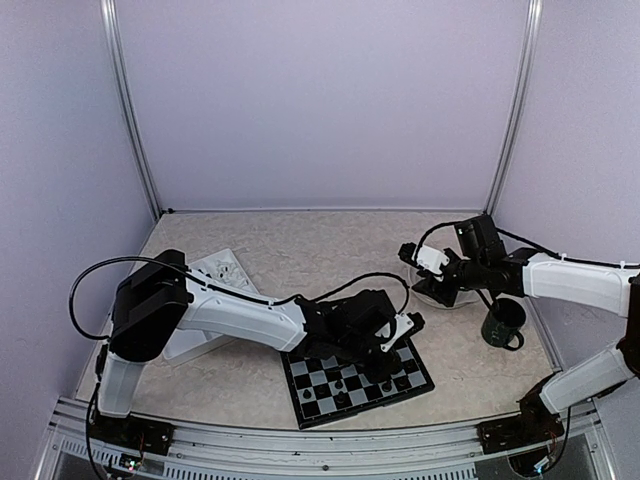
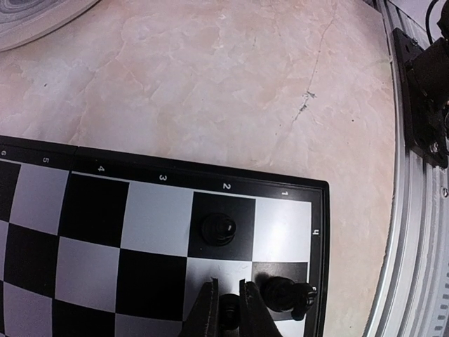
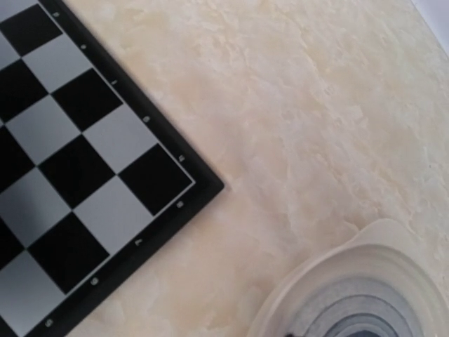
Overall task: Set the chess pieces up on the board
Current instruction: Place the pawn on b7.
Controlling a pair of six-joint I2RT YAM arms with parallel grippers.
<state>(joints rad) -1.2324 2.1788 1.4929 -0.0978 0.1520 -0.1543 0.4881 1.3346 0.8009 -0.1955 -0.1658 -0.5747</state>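
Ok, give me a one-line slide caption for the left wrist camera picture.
Left gripper closed on a black chess piece near the board corner, another black piece beside it.

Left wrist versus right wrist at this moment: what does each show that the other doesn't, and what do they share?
Only the left wrist: the left gripper shut on a black piece, two more black pieces on nearby squares, and the metal rail. Only the right wrist: a board corner with bare squares, no pieces. Both: the board, the beige tabletop and the ringed plate.
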